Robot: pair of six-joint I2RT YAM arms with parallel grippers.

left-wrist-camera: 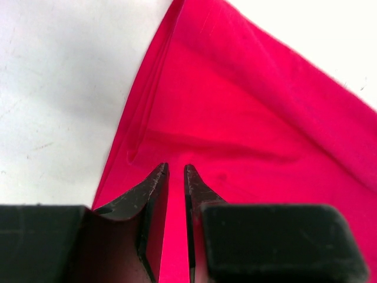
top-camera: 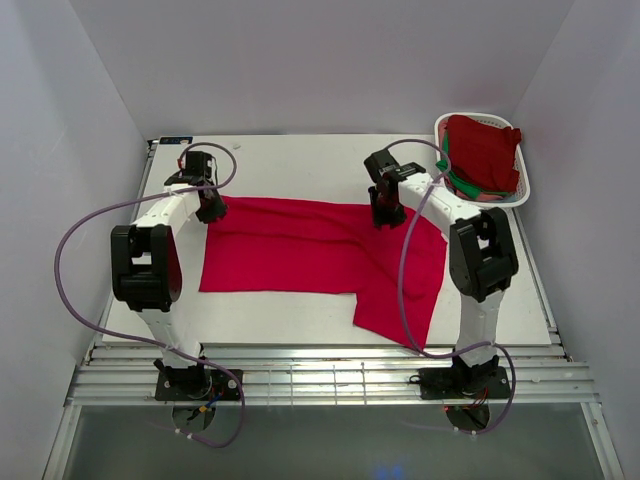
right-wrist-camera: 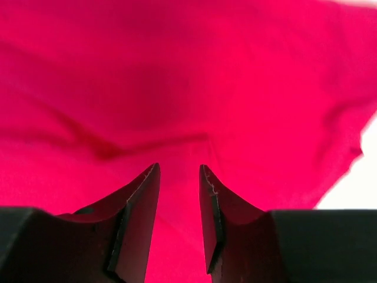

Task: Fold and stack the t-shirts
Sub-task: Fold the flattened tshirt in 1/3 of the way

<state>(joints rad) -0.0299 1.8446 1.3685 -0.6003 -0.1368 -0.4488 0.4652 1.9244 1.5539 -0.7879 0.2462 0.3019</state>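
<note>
— what's on there, biggest first?

— one white table. across its middle lies one crimson cloth t-shirt, partly folded, its far side turned over onto the rest, its right part reaching nearer my bases than its left. at the far right corner stands one white slotted plastic basket with a heap in it: a dark red t-shirt on top and one green t-shirt showing only as an edge below it. how many more lie underneath, i cannot tell.

— and your pincers?

— two. my left pincer is down at the far left corner of the crimson cloth t-shirt, beside its doubled edge, with bare table just to the left. its jaws are nearly together, with only a thin slit between them and red showing in it. whether they nip the cloth, i cannot tell.

— the right one?

— my right pincer is low over the far edge of the same shirt, toward its right side. its jaws stand apart with nothing gripped between them, and wrinkled crimson cloth fills the view under them.
</note>
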